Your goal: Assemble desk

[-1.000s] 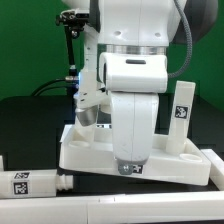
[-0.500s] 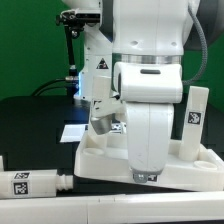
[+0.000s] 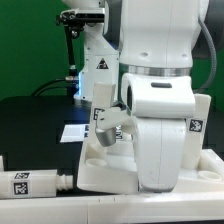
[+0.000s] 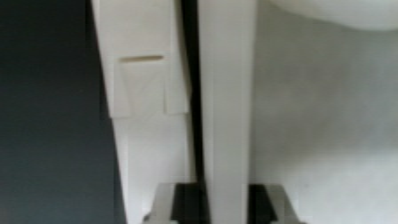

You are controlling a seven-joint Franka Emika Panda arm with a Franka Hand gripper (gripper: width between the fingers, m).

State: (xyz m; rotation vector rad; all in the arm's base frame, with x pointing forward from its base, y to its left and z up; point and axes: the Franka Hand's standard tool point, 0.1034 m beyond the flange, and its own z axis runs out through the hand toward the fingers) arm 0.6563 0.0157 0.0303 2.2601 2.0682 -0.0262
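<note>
On the black surface (image 3: 30, 125) a leg (image 3: 35, 183) lies at 8 o'clock of the exterior view. The marker board (image 3: 72, 132) is near centre. The tabletop (image 3: 100, 165) sits at 6 o'clock, its edge pinched between the nearly closed gripper (image 4: 222, 205). A second leg (image 3: 198, 122) stands at 3 o'clock.

Robotics lab bench: a white robot arm (image 3: 150, 60) stands over a black table (image 3: 30, 120), with a plain green backdrop (image 3: 30, 40) behind. There is a black stand (image 3: 68, 45) at the back. At the front, a white part (image 3: 42, 182) carries a black-and-white square tag (image 3: 20, 184).
</note>
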